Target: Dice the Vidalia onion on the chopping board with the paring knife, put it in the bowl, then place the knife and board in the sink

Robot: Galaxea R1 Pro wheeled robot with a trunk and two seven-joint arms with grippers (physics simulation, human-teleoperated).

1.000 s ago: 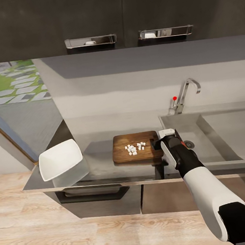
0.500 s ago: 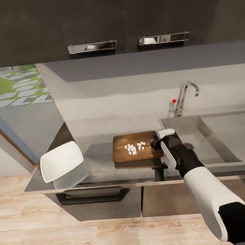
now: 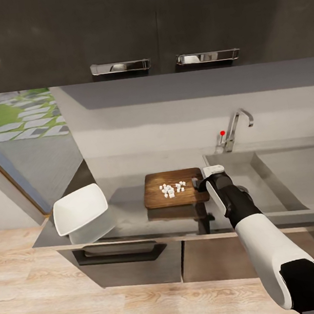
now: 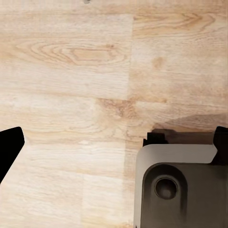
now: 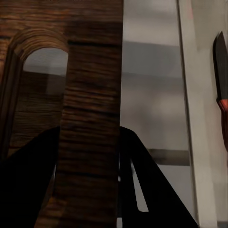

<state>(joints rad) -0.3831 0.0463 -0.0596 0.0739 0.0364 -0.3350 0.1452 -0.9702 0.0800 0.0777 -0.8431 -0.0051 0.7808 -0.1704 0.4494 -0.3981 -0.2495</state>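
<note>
Diced onion [image 3: 173, 189] sits mid-frame on the chopping board [image 3: 157, 198], whose handle end your right gripper [image 3: 199, 183] pinches. Bowl [image 3: 80, 208], lower left, holds nothing; the paring knife [image 5: 221, 90] lies in the sink [image 3: 297, 179]. Left gripper [image 4: 114, 142] stands spread over floor [image 4: 71, 85].

Brown chopping board [image 3: 173, 188] carrying white diced onion [image 3: 172, 189] sits between bowl [image 3: 80, 208] and sink [image 3: 278, 181].

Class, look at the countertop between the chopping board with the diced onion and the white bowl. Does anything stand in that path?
Nothing visible does. The chopping board, carrying the diced onion, is gripped at its end by the right gripper. Bare countertop separates it from the bowl at the counter's end.
</note>
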